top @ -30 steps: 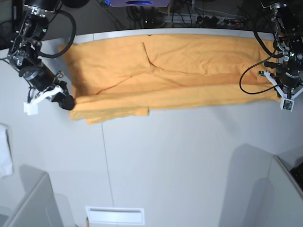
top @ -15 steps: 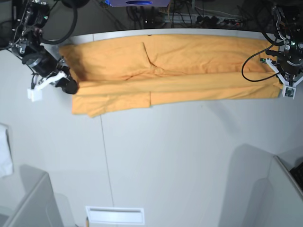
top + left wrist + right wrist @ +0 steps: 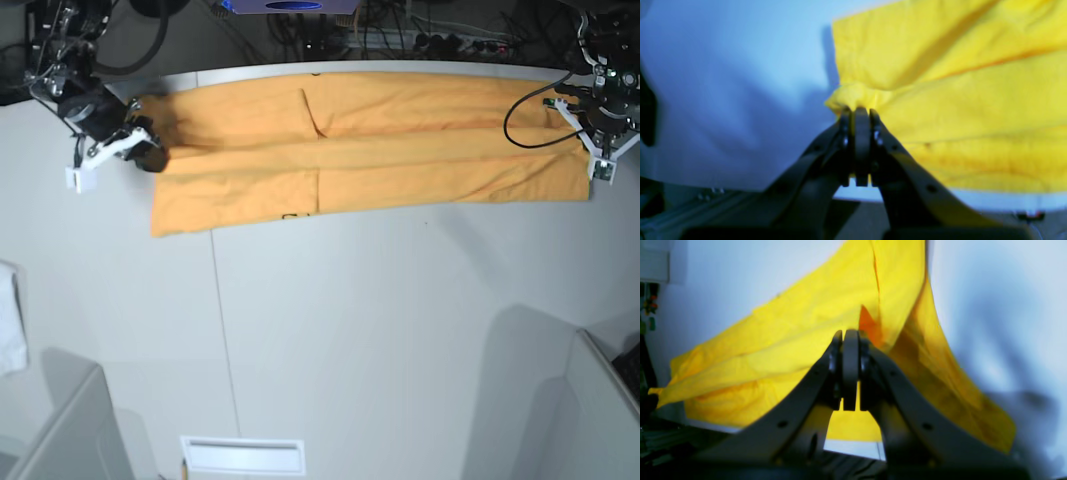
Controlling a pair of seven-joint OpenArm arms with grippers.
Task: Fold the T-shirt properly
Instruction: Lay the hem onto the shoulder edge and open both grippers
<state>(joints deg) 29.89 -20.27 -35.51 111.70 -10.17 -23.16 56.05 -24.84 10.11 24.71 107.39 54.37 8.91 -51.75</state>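
Note:
The light-orange T-shirt [image 3: 400, 150] lies stretched sideways along the far edge of the table, folded lengthwise into a long band. My right gripper [image 3: 150, 158], at the left of the base view, is shut on a bunched fold of the shirt's end; the right wrist view shows the jaws [image 3: 850, 335] pinched on yellow fabric [image 3: 790, 336]. My left gripper [image 3: 592, 162], at the right of the base view, is shut on the other end, with cloth [image 3: 973, 110] gathered at the closed tips [image 3: 857, 111]. A small dark mark [image 3: 290, 215] shows at the near hem.
The white table [image 3: 350, 320] stretches toward the camera. A white cloth [image 3: 10, 325] hangs at the left edge. Grey bins stand at the bottom left [image 3: 60, 420] and bottom right [image 3: 590, 400]. Cables [image 3: 400, 35] run behind the table's far edge.
Both grippers have moved toward the far edge of the table, pulling the held fold back with them. The shirt now lies flatter and more of its near layer shows.

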